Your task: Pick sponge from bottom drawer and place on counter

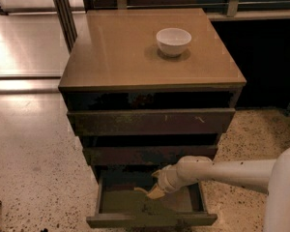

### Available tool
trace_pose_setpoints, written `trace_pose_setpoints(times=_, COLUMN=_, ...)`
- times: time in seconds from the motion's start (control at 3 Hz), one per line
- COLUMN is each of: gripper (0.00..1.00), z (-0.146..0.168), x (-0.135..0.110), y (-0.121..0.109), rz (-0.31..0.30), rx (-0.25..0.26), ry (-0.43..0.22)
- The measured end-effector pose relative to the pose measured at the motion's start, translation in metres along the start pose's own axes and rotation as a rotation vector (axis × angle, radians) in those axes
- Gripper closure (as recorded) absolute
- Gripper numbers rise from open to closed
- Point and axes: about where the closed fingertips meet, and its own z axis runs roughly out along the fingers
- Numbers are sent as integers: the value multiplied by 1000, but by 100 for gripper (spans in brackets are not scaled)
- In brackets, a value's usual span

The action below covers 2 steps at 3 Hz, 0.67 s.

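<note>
The bottom drawer point(120, 203) is pulled open below two shut drawers, and its dull brown floor shows. My gripper point(149, 192) reaches over it from the right, above the middle of the floor. I see no sponge in the drawer; it may be hidden under or behind the gripper. The tan counter point(121, 52) tops the cabinet, well above the gripper.
A white bowl point(173, 41) stands on the counter at the back right. My white arm point(232, 173) crosses in from the right in front of the cabinet. Speckled floor lies on both sides. A dark railing and a dark post stand behind.
</note>
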Motion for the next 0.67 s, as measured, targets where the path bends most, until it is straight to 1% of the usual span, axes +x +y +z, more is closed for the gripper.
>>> trace_pose_setpoints(times=0.33, gripper=100, z=-35, x=-56, y=40, rz=-17, rx=15, ry=-4)
trace_pose_setpoints(times=0.67, gripper=100, z=-56, x=-52, y=61, rz=-36, rx=15, ry=37)
